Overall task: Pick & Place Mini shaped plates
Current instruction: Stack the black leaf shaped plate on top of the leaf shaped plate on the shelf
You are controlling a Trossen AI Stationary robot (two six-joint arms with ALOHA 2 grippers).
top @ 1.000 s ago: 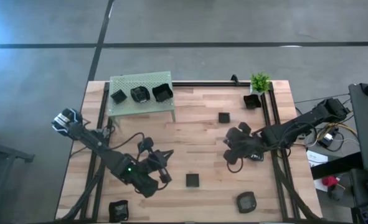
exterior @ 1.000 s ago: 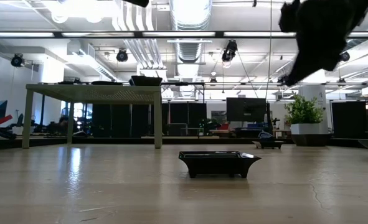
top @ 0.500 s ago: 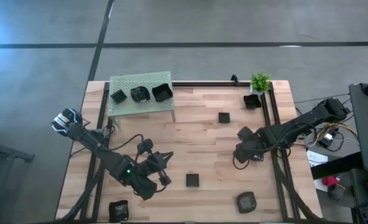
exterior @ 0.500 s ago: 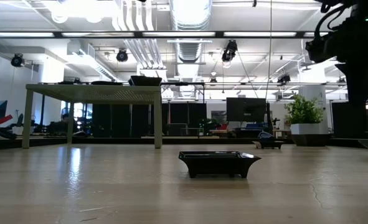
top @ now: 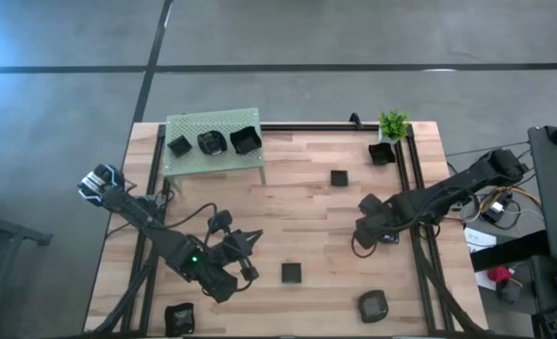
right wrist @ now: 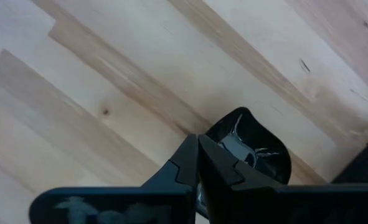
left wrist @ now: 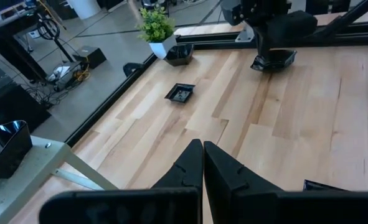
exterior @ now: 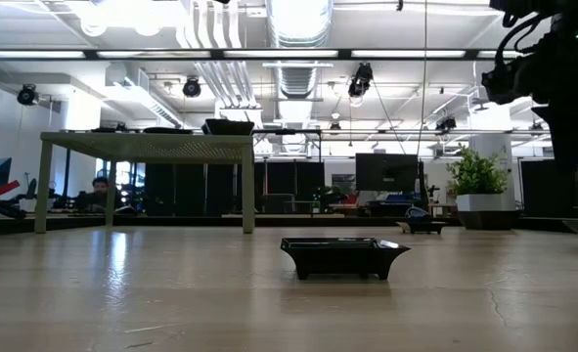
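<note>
The right claw (right wrist: 198,138) has its fingers pressed together, tips down a little way above a small glossy black dish (right wrist: 258,149). That dish sits low on the table (top: 306,207), well off to the right of the green platform (top: 188,162) and nearer the front. The rim is not yet pinched between the fingers.

Once the dish is gripped, I would raise the claw slowly and straight. A thin-rim pinch on a shiny dish will probably let it swing or slip, so it is worth checking that the dish comes up level before heading for the platform.

The left claw (left wrist: 202,144) is also closed and holds nothing. It hangs above the table in front of the platform, out of the right arm's way.

Three dishes (top: 211,142) already sit on the platform's top, spread across its whole width, so there is no clear free room on its right end. A square dish (top: 339,177) lies on the table between the right claw and the platform, close to a likely carry path, so the carried dish should pass above it.

Another dish (top: 290,273) lies further forward, and two more (top: 373,305) (top: 179,317) sit at the front edge. One dish (top: 382,153) sits beside the potted plant (top: 394,123), level with the platform at the far right.
</note>
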